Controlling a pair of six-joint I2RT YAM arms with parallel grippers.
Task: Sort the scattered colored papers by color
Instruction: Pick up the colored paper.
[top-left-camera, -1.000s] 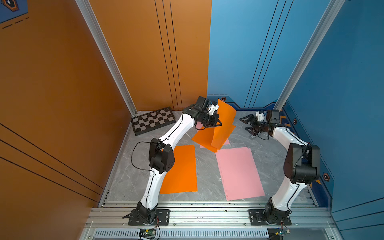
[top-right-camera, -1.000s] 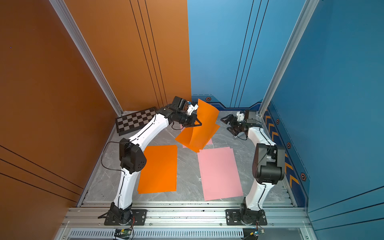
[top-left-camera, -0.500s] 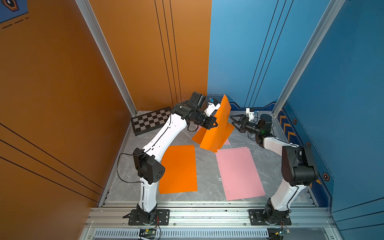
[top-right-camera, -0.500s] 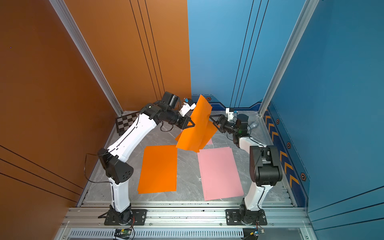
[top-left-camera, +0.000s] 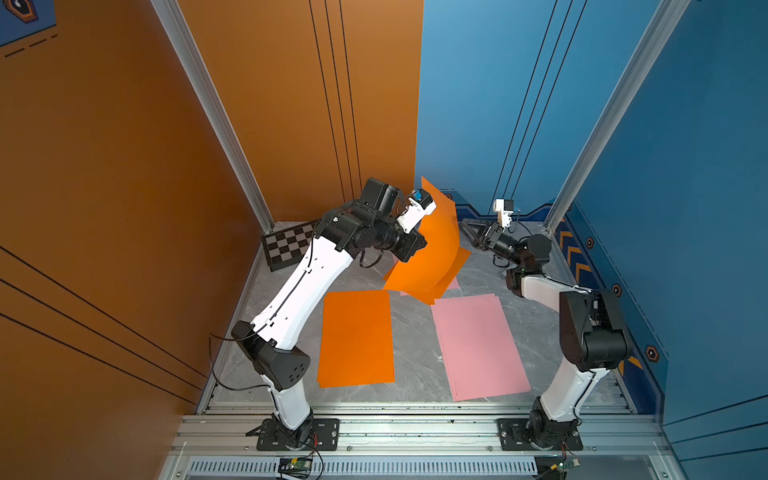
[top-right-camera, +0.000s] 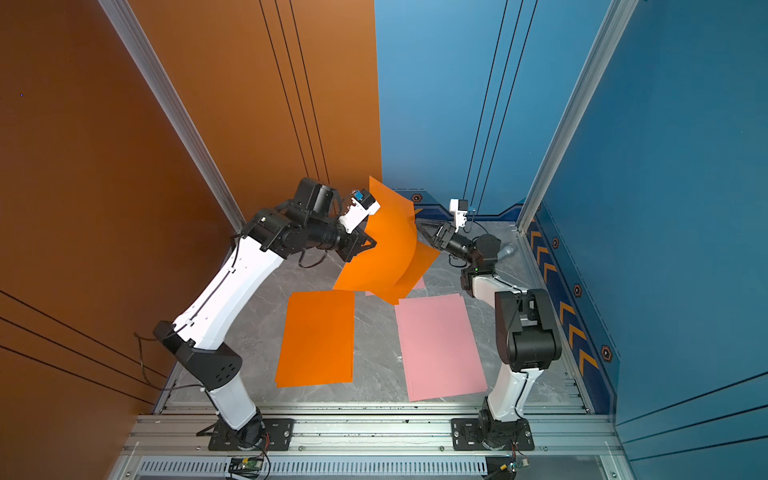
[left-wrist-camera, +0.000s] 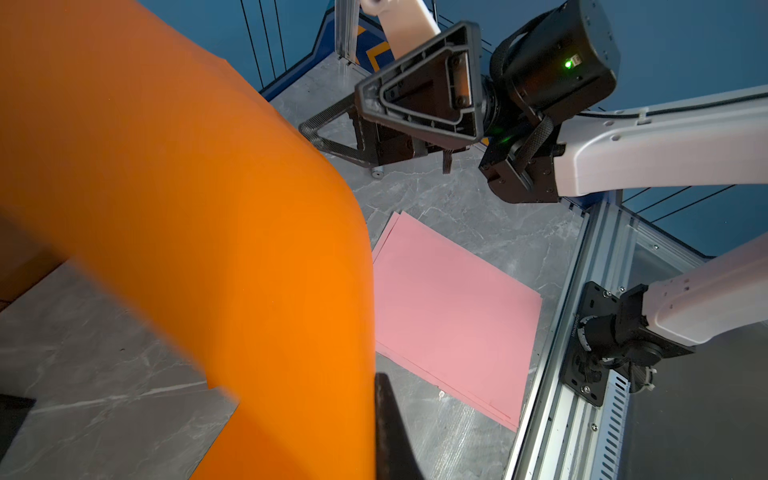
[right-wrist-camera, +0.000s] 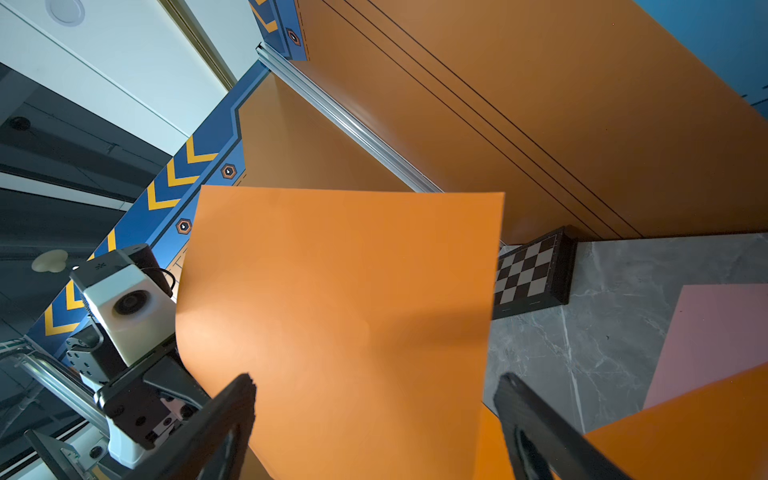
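My left gripper (top-left-camera: 419, 246) is shut on an orange paper (top-left-camera: 436, 249) and holds it curled in the air at the back middle; in the left wrist view the paper (left-wrist-camera: 187, 208) hides one finger. The right gripper (top-left-camera: 467, 232) stands open just to its right, and the raised paper (right-wrist-camera: 340, 311) fills the space in front of its spread fingers (right-wrist-camera: 245, 390). A second orange sheet (top-left-camera: 455, 266) lies under it on a pink one (top-left-camera: 454, 284). An orange stack (top-right-camera: 318, 336) and a pink stack (top-right-camera: 440, 345) lie flat side by side near the front.
A black-and-grey checkered board (top-left-camera: 289, 249) lies flat at the back left corner by the orange wall. Blue walls close the back right and right side. An aluminium rail (top-left-camera: 395, 419) with both arm bases runs along the front edge.
The left arm has lifted the orange paper higher and swung it upright. The right gripper has moved left toward the paper, staying open.
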